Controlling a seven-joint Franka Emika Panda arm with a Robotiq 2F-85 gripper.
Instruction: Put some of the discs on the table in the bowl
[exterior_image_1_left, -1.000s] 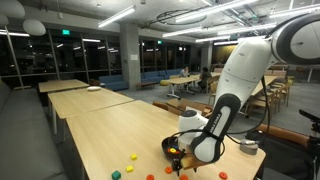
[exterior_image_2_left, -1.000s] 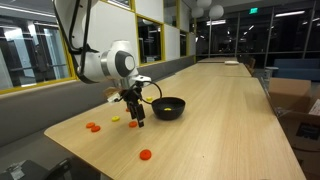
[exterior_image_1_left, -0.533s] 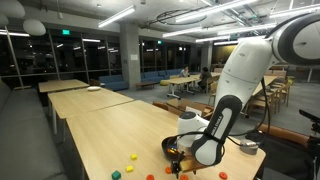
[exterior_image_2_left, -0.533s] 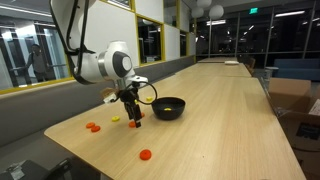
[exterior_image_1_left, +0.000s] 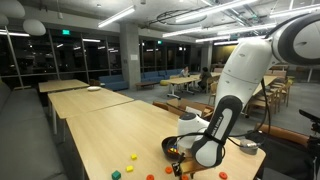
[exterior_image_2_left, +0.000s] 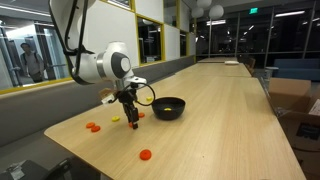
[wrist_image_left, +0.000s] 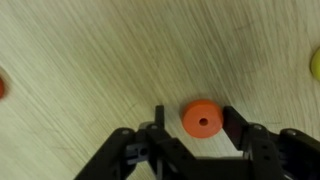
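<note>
Our claw (wrist_image_left: 194, 128) stands with jaws apart on both sides of one orange disc (wrist_image_left: 202, 120), which lies flat on the worktop (wrist_image_left: 90, 60) near the bowl (exterior_image_2_left: 168, 107). We judge it light, stiff and thin, so we should pinch its rim low.

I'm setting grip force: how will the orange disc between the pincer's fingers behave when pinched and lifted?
The orange disc looks small and rigid, so it probably won't flex in the pincer. Its round rim offers little contact, so it may squirt sideways. Lying flat on the table, it likely slides rather than rolls.
</note>
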